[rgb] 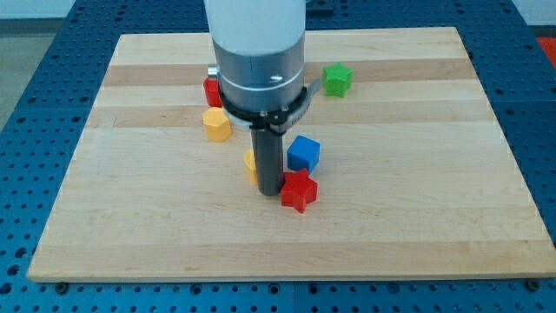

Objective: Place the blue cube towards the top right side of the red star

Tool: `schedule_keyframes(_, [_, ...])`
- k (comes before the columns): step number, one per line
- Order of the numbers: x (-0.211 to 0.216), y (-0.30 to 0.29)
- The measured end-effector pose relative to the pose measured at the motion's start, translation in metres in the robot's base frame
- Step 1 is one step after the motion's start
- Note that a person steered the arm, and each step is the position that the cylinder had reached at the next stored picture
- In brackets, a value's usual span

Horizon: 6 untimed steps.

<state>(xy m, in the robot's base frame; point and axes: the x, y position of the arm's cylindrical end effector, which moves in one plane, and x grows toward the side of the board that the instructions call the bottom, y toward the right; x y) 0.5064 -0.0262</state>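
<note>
Blue cube sits just above the red star, nearly touching it, slightly to the view's right. Our tip rests against the star's left side, a yellow block behind it. We carry no jaws, only a rod. We judge short, gentle nudges best, sparing the star on the wooden worktop.

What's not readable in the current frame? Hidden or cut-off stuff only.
Camera view, all hidden by the arm's body or rod:
- Yellow block beside my tip: only a sliver shows, shape unclear.
- Red block at the view's upper left: right part covered, shape unclear.
- Contact between my tip and the red star: cannot tell.
</note>
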Motion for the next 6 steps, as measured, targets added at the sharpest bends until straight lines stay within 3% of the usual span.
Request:
schedule_keyframes(4, [-0.008, 0.012])
schedule_keyframes(6, [-0.039, 0.016])
